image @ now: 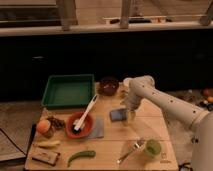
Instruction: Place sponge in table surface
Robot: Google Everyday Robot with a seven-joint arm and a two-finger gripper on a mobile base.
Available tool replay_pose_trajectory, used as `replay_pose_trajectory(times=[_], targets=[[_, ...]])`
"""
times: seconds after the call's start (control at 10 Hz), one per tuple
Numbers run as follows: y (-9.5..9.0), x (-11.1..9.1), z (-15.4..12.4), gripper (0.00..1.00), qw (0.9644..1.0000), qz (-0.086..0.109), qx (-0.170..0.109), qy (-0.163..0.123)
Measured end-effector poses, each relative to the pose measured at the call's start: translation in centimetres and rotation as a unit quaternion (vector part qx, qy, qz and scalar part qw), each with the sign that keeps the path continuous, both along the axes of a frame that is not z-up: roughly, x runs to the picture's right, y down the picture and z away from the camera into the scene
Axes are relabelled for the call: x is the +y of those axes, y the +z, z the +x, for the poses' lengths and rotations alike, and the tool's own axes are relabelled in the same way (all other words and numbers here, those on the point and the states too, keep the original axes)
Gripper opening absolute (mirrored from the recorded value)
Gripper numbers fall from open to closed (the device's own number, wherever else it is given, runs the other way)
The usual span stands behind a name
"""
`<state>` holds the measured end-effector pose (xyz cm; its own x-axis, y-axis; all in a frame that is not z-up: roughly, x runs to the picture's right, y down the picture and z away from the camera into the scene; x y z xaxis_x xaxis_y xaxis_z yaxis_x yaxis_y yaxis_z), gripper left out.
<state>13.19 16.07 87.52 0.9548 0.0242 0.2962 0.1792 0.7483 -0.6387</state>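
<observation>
A blue-grey sponge [118, 115] lies on the wooden table [115, 142] a little right of its middle. My gripper [130, 113] hangs at the end of the white arm, right beside the sponge's right edge and low over the table. The arm comes in from the right and bends at a white elbow [141, 86] above the sponge.
A green tray [68, 91] sits back left, a dark bowl [108, 85] behind the sponge. A red bowl [80, 125] holds a white brush, with a grey cloth [97, 127] beside it. A green cup [152, 148], fork [129, 151], green pepper [81, 156] and orange fruit [44, 127] lie in front.
</observation>
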Motion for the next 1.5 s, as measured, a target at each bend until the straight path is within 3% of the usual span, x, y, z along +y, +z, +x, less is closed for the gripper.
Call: replay_pose_trajectory(times=[0.4, 1.1, 1.3, 1.5], targets=[[1.5, 0.8, -1.0, 0.77, 1.0, 0.001, -0.005, 0.002], [1.6, 1.1, -1.9, 0.08, 0.9998, 0.009, -0.017, -0.001], [1.5, 1.1, -1.9, 0.0, 0.9998, 0.007, -0.018, -0.003], [0.5, 0.0, -1.8, 0.0, 0.9992, 0.007, -0.037, -0.008]])
